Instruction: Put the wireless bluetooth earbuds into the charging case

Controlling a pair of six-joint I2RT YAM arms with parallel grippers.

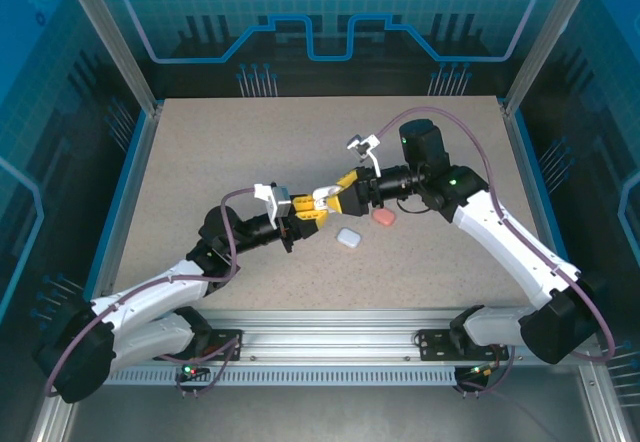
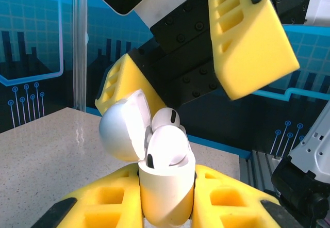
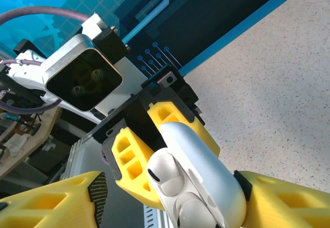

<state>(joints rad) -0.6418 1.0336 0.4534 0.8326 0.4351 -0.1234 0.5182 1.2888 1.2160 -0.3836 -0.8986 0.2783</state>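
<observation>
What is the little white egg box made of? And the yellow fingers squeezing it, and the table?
The white case looks like hard glossy plastic: light glints off its smooth rounded lid. The yellow fingers look like matte plastic, perhaps printed: dull surface, hollow pockets in them. The table looks like speckled stone or laminate; which one I cannot tell.

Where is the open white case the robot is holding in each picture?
Top external: the open white case is mid-table, where the two arms meet.
Left wrist: bottom middle, lid flipped to the left.
Right wrist: bottom middle, an earbud poking out.
Shared landmark: the left gripper's yellow fingers clamping it.
</observation>
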